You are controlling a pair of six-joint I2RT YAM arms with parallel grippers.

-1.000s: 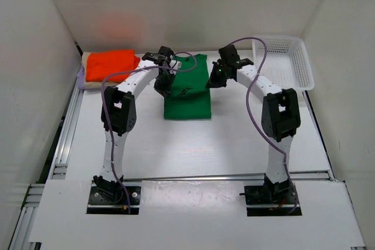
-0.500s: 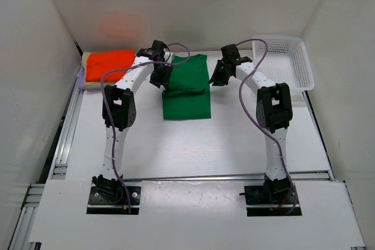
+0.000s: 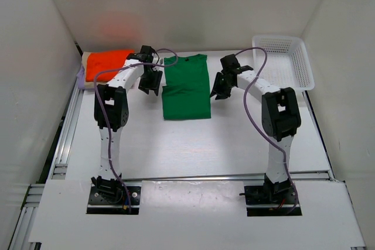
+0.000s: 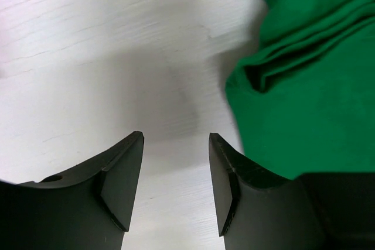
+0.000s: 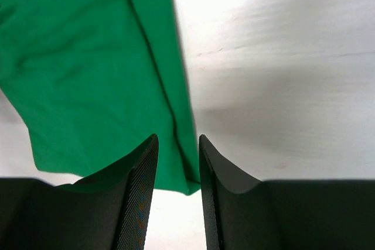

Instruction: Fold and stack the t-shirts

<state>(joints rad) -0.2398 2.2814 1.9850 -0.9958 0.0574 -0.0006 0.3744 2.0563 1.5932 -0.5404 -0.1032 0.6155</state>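
Note:
A green t-shirt [image 3: 186, 88] lies as a long folded strip at the table's back centre, with nothing holding it. My left gripper [image 3: 147, 86] hovers just off its left edge, open, with bare table between its fingers [image 4: 176, 144]; the green t-shirt [image 4: 304, 86] fills the right of that view. My right gripper [image 3: 219, 92] stands at the shirt's right edge, open [image 5: 177, 147], with a corner of the green t-shirt [image 5: 88, 74] seen between its fingers. A folded orange-red t-shirt [image 3: 108, 62] rests at the back left on a beige one [image 3: 88, 57], with a lavender edge [image 3: 80, 76] below.
A white mesh basket [image 3: 287, 62] stands at the back right corner. White walls close in the table on the left, back and right. Both arms' purple cables loop above the table near the shirt.
Both grippers have opened and let go of the green t-shirt. They moved outward to either side of it, and the shirt's upper half now lies flat.

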